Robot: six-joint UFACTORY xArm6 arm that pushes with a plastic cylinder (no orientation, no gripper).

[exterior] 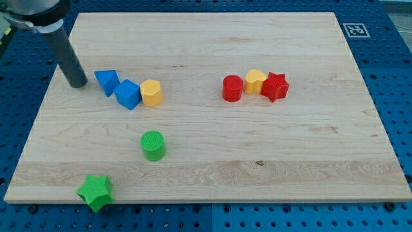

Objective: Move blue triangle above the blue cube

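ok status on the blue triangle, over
My tip just left of the blue triangle, small gap. Triangle touching the blue cube, at its upper left. Yellow block against cube's right.

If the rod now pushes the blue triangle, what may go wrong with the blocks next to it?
1. My tip stands at the view's left of the blue triangle. A push toward the view's right would likely press it into the blue cube, which it appears to touch.
2. The cube sits against the yellow block, so both may shift, moving the target.
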